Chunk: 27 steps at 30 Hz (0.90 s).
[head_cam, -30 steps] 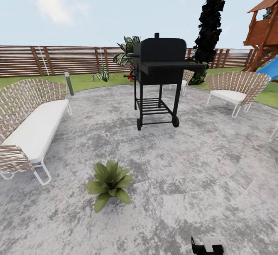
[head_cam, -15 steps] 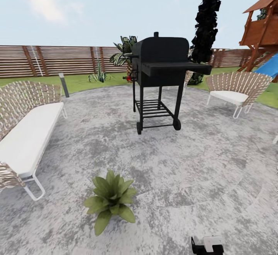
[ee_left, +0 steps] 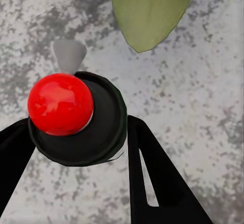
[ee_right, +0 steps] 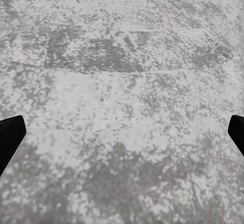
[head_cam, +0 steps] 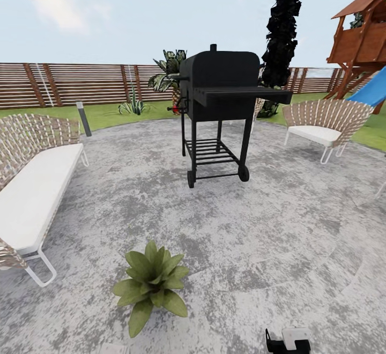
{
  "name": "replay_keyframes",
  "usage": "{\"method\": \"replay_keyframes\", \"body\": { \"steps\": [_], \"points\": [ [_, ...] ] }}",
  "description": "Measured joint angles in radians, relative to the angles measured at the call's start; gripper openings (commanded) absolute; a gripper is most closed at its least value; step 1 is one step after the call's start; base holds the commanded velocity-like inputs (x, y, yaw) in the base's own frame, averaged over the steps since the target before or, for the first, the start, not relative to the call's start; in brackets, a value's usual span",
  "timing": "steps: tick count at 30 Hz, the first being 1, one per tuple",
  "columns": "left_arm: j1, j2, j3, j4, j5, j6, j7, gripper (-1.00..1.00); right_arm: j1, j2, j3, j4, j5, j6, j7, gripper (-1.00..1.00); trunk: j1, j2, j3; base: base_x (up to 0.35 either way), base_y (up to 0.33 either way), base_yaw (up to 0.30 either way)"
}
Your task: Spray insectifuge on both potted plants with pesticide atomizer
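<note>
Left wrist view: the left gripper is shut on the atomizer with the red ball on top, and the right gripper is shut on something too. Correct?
Only partly. The left gripper is shut on the atomizer. The right wrist view shows the right gripper open, fingertips far apart, with bare paving between them.

Black grill (head_cam: 220,96) mid-paving; wicker sofa (head_cam: 32,182), chair (head_cam: 324,120) flanking.
</note>
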Motion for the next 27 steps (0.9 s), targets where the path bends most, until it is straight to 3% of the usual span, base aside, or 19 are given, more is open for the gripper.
{"method": "replay_keyframes", "body": {
  "steps": [17,20,23,24,27],
  "points": [
    [0.000,0.002,0.000,-0.001,-0.001,0.000,0.000,-1.00,0.000,0.000,0.001,-0.002,0.002,0.001,0.003,1.00,0.000,0.000,0.000,0.000,0.081,0.000],
    [-0.001,0.022,-0.001,-0.009,-0.002,-0.001,-0.012,-1.00,0.000,0.000,0.006,-0.004,0.016,0.001,0.010,1.00,0.000,0.000,0.000,0.000,0.001,0.000],
    [-0.008,0.064,-0.012,-0.017,-0.015,-0.001,-0.078,-1.00,0.000,0.000,0.061,-0.011,0.117,0.003,0.044,1.00,0.000,0.000,0.000,0.000,0.000,0.000],
    [-0.009,0.073,-0.015,-0.018,-0.031,0.000,-0.133,-1.00,0.000,-0.001,0.081,-0.020,0.163,0.004,0.068,1.00,0.000,0.000,0.000,0.000,0.000,0.000],
    [-0.023,0.115,-0.021,-0.043,-0.113,0.005,-0.269,-1.00,0.000,-0.004,0.098,-0.091,0.229,0.011,0.180,1.00,0.000,0.000,0.000,0.000,0.000,0.000]
  ]
}}
